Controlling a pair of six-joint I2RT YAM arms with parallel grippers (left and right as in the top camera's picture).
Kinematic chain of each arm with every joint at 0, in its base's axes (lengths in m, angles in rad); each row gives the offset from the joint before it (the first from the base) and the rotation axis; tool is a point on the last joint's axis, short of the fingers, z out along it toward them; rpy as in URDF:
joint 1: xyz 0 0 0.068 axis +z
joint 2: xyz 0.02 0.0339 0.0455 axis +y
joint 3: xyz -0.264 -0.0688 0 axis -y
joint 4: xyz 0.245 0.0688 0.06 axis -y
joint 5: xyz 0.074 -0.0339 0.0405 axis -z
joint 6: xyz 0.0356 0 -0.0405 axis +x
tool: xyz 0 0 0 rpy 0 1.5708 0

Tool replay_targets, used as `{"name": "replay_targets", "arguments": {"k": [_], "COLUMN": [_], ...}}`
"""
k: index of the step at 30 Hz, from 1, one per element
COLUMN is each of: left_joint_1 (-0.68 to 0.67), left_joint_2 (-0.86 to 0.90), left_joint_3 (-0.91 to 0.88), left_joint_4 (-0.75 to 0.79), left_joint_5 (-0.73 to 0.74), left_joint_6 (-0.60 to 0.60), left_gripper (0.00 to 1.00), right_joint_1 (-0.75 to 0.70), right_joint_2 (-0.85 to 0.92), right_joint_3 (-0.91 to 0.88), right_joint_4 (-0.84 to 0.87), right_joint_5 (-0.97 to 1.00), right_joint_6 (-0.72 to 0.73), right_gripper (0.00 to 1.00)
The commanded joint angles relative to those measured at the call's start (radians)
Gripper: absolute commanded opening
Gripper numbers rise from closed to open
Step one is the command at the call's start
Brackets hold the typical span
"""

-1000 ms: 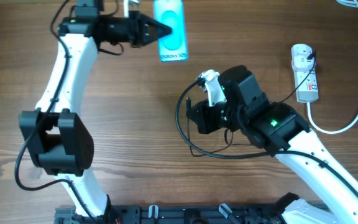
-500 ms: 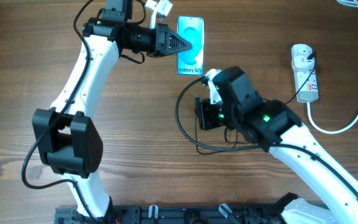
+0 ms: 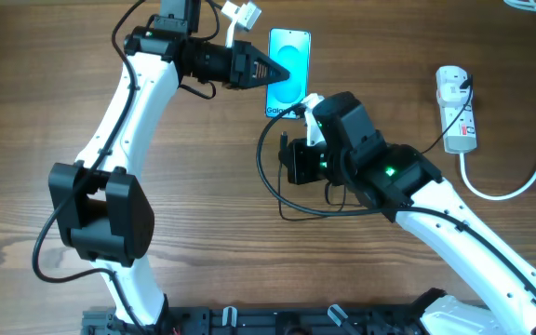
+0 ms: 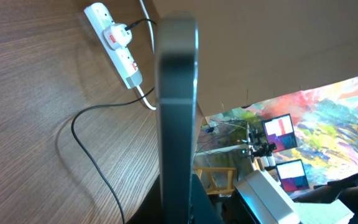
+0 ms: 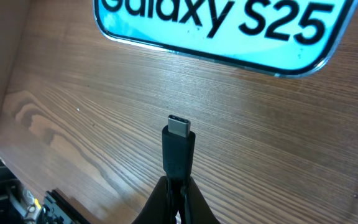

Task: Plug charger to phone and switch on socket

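At the far middle of the table, we find the phone (image 3: 291, 51) held clear of the wood by the left gripper (image 3: 285, 74), whose fingers are clamped on it. The left wrist view shows it edge-on. The white strip with text is the end facing the right arm.

The right gripper (image 5: 178, 186) has its fingers pressed together on the charger (image 5: 179, 146) just behind the connector. The tip points up at the lettered end of the phone and stands near it but apart from it, with bare wood showing between the two. The cable's slack loops on the table beside the right arm.

We judge the step in hand to be the alignment of the connector with the phone's port, with insertion not yet made. The port itself is not visible to us. The next move calls for a straight, short advance along the connector's axis, with the left arm steadying the phone against the push.

The socket (image 3: 458, 110) lies well apart at the right edge, plug seated. We cannot tell its switch position. That step remains.
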Motion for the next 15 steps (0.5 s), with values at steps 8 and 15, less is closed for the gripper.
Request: {"name": "replay_targets", "arguments": {"k": [8,15], "left_joint_1": [-0.033,-0.037], "left_joint_2": [-0.018,-0.018], "left_joint_3": [0.007,0.007], "left_joint_4": [-0.063,-0.063], "left_joint_5": [0.045,0.045], "left_joint_6": [0.095,0.095], "left_gripper": [0.04,0.04], "right_joint_1": [-0.003,-0.003], "right_joint_2": [0.002,0.002], "right_joint_3": [0.011,0.011], "right_joint_4": [0.014,0.014], "right_joint_5": [0.055,0.078], "right_joint_6": [0.025,0.025], "right_gripper": [0.04,0.04]}}
